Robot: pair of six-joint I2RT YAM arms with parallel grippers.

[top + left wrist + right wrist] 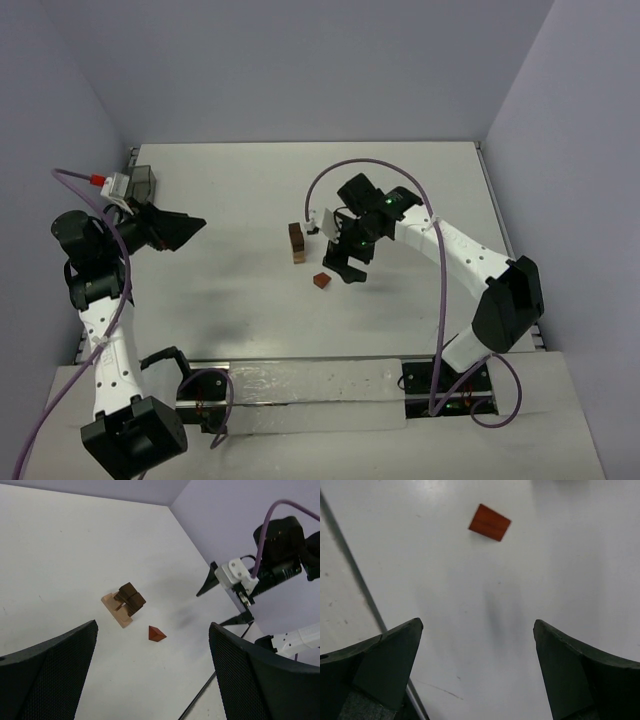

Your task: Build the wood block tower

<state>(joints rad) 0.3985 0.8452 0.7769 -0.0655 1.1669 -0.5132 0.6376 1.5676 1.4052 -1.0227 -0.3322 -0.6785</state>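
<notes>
Pick-up step: my right claw (477, 624), spread and empty, hovers near the reddish wedge block (490, 522); next I centre, descend, pinch.

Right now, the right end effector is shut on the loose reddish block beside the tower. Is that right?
No. The right end effector is open and empty; the right wrist view shows the loose reddish block lying on the table, not between its jaws. The block is beside the tower.

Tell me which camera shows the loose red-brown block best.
Right wrist: the loose red-brown block appears largest there, sharp and unobstructed. Left wrist shows it smaller, wedge-like, near the wood block tower. Top external shows only a tiny speck.
</notes>
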